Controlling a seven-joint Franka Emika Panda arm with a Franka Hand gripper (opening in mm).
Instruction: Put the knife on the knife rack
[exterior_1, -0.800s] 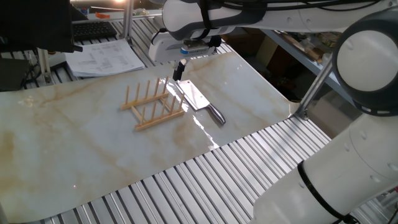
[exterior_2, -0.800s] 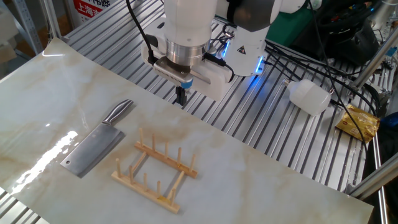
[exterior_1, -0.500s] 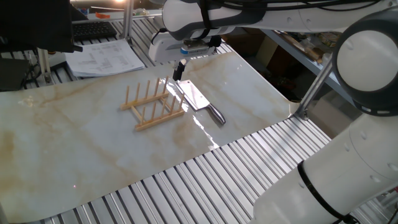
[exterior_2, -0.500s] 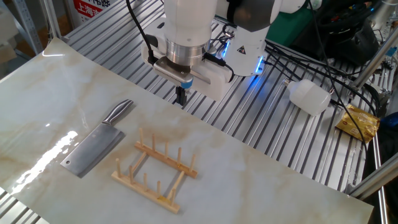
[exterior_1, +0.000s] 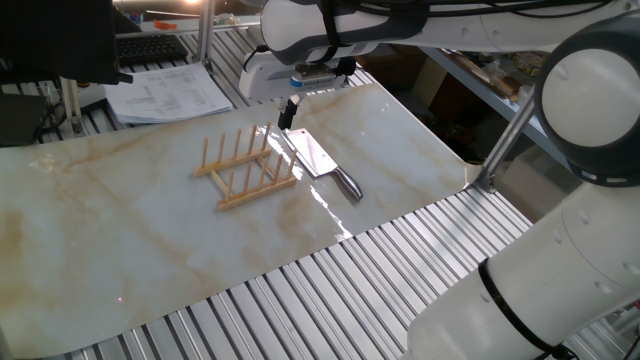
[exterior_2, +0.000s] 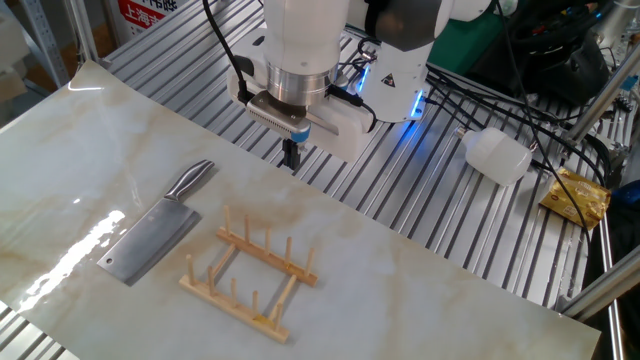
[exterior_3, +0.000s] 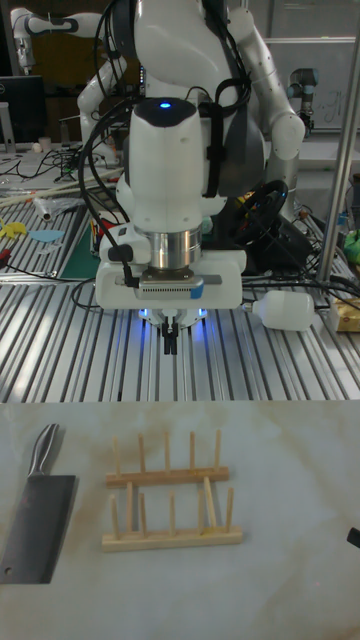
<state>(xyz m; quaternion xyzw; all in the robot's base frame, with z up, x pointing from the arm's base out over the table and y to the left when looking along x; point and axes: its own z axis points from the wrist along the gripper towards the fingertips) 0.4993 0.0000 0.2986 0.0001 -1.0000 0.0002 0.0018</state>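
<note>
Steel knife (exterior_2: 152, 233) lies flat on the marble at nine o'clock of the rack (exterior_2: 252, 270), just beside it. The gripper (exterior_2: 292, 156) hangs at the table's far edge, fingers pressed together, holding nothing. Lying so flat, the blade could skid away from a pinch, I'd guess.

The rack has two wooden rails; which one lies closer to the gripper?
The rail on the robot's side of the rack, the upper one in the tall view. The other rail lies farther from the gripper, toward the table's front edge.
</note>
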